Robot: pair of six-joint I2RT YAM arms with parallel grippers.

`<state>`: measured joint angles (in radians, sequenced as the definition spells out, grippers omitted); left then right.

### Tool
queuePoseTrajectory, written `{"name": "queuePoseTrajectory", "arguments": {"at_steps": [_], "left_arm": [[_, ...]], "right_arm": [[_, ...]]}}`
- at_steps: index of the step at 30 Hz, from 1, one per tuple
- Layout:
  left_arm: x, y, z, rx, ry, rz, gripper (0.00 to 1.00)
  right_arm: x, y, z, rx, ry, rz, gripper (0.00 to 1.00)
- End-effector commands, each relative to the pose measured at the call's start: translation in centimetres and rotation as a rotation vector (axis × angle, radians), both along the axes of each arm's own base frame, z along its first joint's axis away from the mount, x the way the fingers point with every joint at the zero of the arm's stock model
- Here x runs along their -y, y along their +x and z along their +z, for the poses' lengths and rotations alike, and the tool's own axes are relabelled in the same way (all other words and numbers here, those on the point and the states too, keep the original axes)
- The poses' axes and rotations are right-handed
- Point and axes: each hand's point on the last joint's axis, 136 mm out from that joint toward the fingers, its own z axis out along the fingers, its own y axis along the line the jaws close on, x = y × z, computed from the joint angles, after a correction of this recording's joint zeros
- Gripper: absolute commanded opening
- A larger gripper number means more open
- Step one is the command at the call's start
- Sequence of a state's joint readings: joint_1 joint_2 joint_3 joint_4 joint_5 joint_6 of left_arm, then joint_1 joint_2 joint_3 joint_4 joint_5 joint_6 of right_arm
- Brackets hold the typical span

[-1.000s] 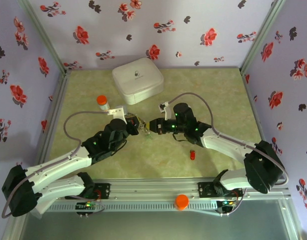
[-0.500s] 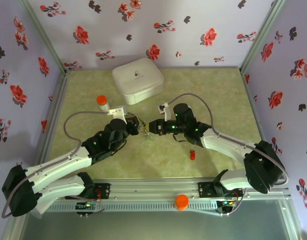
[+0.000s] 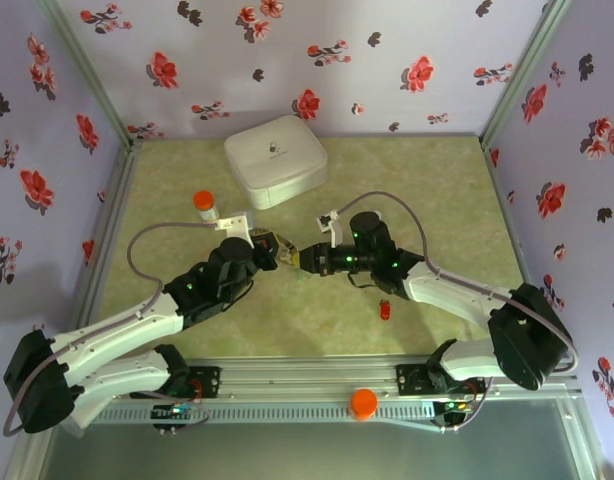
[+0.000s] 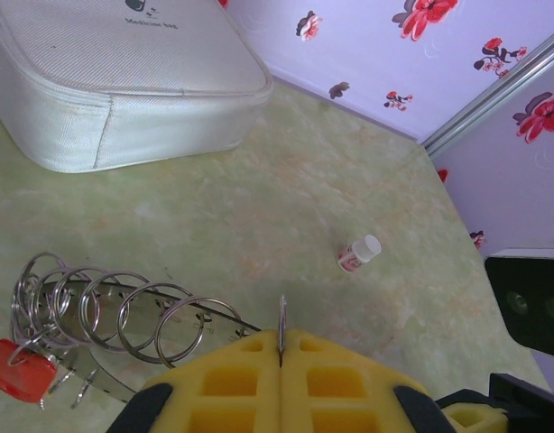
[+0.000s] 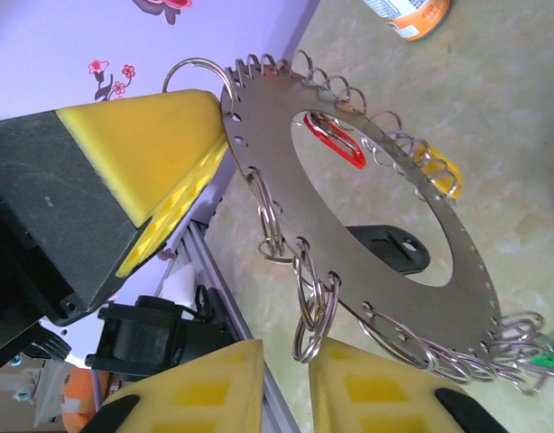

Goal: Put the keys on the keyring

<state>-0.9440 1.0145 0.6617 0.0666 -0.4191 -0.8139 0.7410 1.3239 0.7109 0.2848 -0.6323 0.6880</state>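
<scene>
**While the left claw (image 4: 281,347) holds the keyring (image 5: 263,135), the right claw (image 5: 286,379) is at a loop**

Since the ring hangs clear of the desk (image 3: 437,190) between the two arms, mid-field, the step in hand looks like a handover.
The left claw's yellow pads are pressed together on the ring's thin edge, holding it on edge.
The right claw's pads stand a little apart just below the rim.
A small wire loop (image 5: 311,311) dips into the mouth of the gap; contact cannot be told.

Keys already hung:
- red head (image 5: 336,140)
- yellow head (image 5: 437,167)
- green head (image 5: 548,361), at the frame edge

One red key (image 3: 386,310) lies loose on the desk beside the right forearm, so the task is judged unfinished.

Next move, as a judgement: close the right claw on the ring's loop as the left claw lets go. This calls for a fine pinch and a steady ring; the thin plate may twist in the soft pads.

Materials:
- The ring is a flat, matte grey metal annulus, perforated along the rim, with bright split-wire loops through the holes.
- The pads are ribbed yellow foam.
- The desk is mottled green.
- A white fabric case (image 3: 275,160) with rounded corners and an orange-capped pill bottle (image 3: 205,203) stand well apart from the work.
</scene>
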Motion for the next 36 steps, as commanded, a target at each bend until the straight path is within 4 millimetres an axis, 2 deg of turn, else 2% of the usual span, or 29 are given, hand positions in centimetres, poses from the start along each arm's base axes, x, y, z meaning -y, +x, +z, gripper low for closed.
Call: {"name": "queuePoseTrajectory", "arguments": {"at_steps": [1,7,10,14,23,27,29,31,36], "left_arm": [[0.1,0.2,2.5,0.058,-0.057,0.016,0.0],[0.1,0.2,2.5,0.056,-0.058,0.016,0.0],[0.1,0.2,2.5,0.056,-0.059,0.015,0.0],[0.1,0.1,2.5,0.055,-0.059,0.015,0.0],[0.2,0.1,2.4,0.053,-0.06,0.014,0.0],[0.1,0.1,2.3,0.05,-0.059,0.013,0.0],[0.0,0.0,2.2,0.056,-0.056,0.014,0.01],[-0.2,0.0,2.2,0.064,-0.061,0.022,0.14],[-0.6,-0.2,2.1,0.092,-0.073,0.023,0.38]], "right_arm": [[0.2,-0.2,0.8,0.046,0.032,0.014,0.18],[0.6,0.3,0.4,0.052,0.003,-0.019,0.15],[0.7,0.7,0.2,0.056,-0.01,-0.042,0.19],[0.8,1.2,0.5,0.068,-0.013,-0.071,0.2],[0.9,1.8,0.7,0.078,-0.022,-0.097,0.11],[0.9,2.0,0.9,0.087,-0.026,-0.103,0.02],[1.2,2.0,0.9,0.101,-0.057,-0.11,0.0],[1.7,2.0,0.8,0.122,-0.109,-0.109,0.0],[3.1,1.2,1.1,0.189,-0.252,-0.052,0.0]]}}
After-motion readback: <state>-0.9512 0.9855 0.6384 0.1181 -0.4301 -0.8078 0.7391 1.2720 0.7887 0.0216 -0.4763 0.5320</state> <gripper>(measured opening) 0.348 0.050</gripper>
